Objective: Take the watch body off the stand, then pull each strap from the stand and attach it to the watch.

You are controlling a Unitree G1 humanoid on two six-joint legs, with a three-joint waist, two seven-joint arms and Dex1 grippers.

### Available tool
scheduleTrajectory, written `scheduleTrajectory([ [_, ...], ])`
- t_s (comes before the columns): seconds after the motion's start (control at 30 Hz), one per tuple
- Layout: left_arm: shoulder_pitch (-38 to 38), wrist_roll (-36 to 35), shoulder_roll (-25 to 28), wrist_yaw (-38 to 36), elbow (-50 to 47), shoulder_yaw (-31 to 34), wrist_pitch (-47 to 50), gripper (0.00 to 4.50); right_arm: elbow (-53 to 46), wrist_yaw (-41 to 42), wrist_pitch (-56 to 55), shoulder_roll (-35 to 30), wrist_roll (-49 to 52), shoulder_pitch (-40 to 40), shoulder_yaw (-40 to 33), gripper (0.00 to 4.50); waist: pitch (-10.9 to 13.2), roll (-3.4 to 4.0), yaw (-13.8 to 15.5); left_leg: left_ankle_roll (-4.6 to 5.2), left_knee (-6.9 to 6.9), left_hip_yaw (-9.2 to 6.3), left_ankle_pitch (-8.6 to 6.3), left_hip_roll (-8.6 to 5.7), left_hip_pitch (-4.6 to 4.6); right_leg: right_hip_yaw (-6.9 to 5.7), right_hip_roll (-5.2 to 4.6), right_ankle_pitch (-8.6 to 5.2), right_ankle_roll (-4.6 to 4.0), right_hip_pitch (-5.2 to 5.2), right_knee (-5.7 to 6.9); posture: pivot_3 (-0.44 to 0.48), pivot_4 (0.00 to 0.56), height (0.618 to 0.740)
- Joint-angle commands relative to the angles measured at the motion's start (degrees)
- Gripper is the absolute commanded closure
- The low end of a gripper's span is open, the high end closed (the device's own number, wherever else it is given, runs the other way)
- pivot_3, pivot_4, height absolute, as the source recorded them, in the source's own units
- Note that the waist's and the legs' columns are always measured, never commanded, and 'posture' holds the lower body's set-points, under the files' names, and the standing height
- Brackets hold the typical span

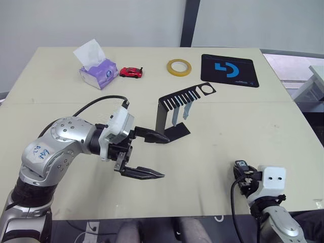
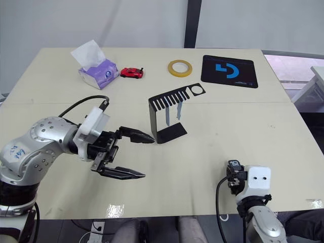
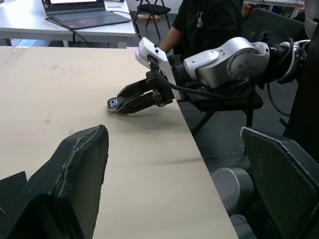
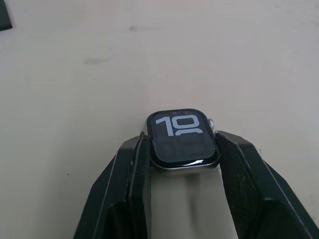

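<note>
Small rounded-square watch body, black glass face lit with white numerals, silvery rim (image 4: 183, 143): low centre of the right wrist view, clamped by its two side edges between the black fingers of the right end effector (image 4: 183, 164), at the lower right of the left eye view near the front edge of the pale beige bench (image 1: 243, 126). Judged light, rigid, smooth-sided and liable to slip or scratch; the side-rim grip leaves the strap ends free, which is where it should be held. Two thin pale blue-grey straps (image 1: 180, 112): hanging from the comb slots of the black bent sheet-metal stand (image 1: 169, 109), centre of the left eye view, well apart from the watch. Judged limp and light; best taken near the top, close to the slot, and drawn out along it, as the stand looks light enough to tip or slide. Left end effector (image 1: 152, 155): fingers wide apart, empty, just left of the stand's base. Open room: broad bare bench between stand and watch. Along the upper edge: purple tissue box (image 1: 97, 72), red toy car (image 1: 131, 72), yellow tape roll (image 1: 179, 67), black mouse pad (image 1: 229, 70), all well clear.
</note>
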Motion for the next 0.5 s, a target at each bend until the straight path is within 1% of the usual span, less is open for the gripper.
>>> scheduleTrajectory([
  [0.03,-0.1,-1.9,0.3,1.0,-2.5,1.8,0.6,0.00,0.0,0.9,-1.5,0.0,-1.6,0.4,-0.7,2.91,0.0,0.00,0.0,0.00,0.00,0.00,0.00,0.01,0.01,0.00,0.00,0.00,0.00,0.00,0.01,0.000,0.150,0.738],
  [0.5,-1.0,-3.2,-0.6,2.6,-1.9,1.5,1.1,0.00,0.1,2.5,-1.3,0.4,-2.5,1.9,-1.3,2.91,0.0,-0.03,0.1,-0.02,0.04,-0.02,0.01,-0.02,0.03,-0.05,0.02,0.00,0.00,0.01,0.08,0.000,0.150,0.738],
])
